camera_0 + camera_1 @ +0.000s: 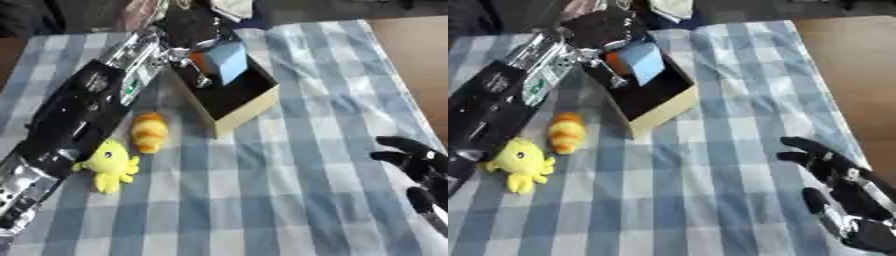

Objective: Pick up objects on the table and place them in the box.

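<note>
While your left robot hand (pixel 188 27) is gripping a blue object (pixel 229 61) over the box (pixel 249 107) at upper centre, your right robot hand (pixel 833 165) is resting open at lower right, with the yellow plush toy (pixel 111 164) and orange toy (pixel 149 131) lying on the desk (pixel 289 200) at centre left.

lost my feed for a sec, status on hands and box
Left hand over box, fingers on blue block. Right hand idle, open, lower right. Yellow plush and orange toy on cloth, beside left arm.
</note>
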You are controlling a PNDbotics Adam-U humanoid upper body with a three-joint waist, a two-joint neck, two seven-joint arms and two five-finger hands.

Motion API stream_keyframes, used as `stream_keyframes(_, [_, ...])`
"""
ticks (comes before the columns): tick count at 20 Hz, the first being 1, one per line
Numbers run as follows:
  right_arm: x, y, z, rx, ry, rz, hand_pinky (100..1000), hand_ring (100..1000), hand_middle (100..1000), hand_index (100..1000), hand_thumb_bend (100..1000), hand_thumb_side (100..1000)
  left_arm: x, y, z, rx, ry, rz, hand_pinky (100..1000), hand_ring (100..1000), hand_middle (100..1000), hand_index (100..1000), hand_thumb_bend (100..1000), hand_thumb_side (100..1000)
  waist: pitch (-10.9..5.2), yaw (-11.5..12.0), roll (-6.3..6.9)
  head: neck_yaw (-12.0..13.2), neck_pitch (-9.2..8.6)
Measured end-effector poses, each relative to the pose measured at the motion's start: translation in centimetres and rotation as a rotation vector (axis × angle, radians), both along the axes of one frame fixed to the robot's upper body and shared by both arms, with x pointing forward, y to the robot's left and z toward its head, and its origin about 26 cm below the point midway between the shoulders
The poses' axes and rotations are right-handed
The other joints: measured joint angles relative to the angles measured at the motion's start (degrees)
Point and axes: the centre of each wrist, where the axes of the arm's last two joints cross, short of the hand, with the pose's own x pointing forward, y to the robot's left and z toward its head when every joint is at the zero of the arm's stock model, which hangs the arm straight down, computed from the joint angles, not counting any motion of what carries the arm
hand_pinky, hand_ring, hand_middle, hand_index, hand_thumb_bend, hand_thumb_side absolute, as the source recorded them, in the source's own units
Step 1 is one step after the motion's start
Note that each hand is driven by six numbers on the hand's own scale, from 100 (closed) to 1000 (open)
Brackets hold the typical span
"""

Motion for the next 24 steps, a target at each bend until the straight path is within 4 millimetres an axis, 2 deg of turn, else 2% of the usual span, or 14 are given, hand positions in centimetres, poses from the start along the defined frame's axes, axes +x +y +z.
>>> stream_keyframes(5, [0.0, 0.1, 0.1, 0.0, -0.002, 0.006, 1000, 909, 964, 1000, 100, 452, 0.3, -1.0, -1.1, 0.027, 0.027, -0.02, 734, 663, 657, 808, 366, 242, 0.0, -0.56, 0.0, -0.34, -0.28])
stream_keyframes(11, [0.0, 0.2, 0.0, -0.002, -0.003, 0.013, 1000, 909, 965, 1000, 100, 450, 0.4, -1.6, -1.5, 0.059, 0.047, -0.035, 759, 722, 724, 847, 450, 311, 0.0, -0.65, 0.0, -0.71, -0.45])
stream_keyframes(12, [0.0, 0.2, 0.0, -0.002, -0.003, 0.013, 1000, 909, 965, 1000, 100, 450, 0.4, -1.6, -1.5, 0.062, 0.047, -0.036, 771, 743, 744, 857, 506, 349, 0.0, -0.66, 0.0, -0.76, -0.46])
stream_keyframes(13, [0.0, 0.2, 0.0, -0.002, -0.003, 0.013, 1000, 909, 965, 1000, 100, 450, 0.4, -1.6, -1.5, 0.066, 0.049, -0.038, 774, 748, 749, 859, 515, 354, 0.0, -0.66, 0.0, -0.79, -0.46])
stream_keyframes(18, [0.0, 0.2, 0.0, -0.002, -0.003, 0.014, 1000, 909, 965, 1000, 100, 448, -0.1, -1.8, -0.9, 0.086, 0.037, -0.059, 803, 792, 790, 891, 659, 423, 0.0, -0.57, 0.0, -0.99, -0.48])
stream_keyframes(21, [0.0, 0.2, 0.0, -0.003, -0.004, 0.016, 1000, 910, 966, 1000, 100, 446, -0.5, -1.6, -0.3, 0.108, 0.022, -0.069, 809, 802, 801, 897, 681, 428, 0.0, -0.42, 0.0, -1.12, -0.51])
stream_keyframes(24, [0.0, 0.2, 0.0, -0.004, -0.005, 0.017, 1000, 910, 966, 1000, 100, 444, -1.0, -1.3, 0.3, 0.123, 0.003, -0.074, 807, 796, 792, 895, 664, 413, 0.0, -0.31, 0.0, -1.28, -0.52])
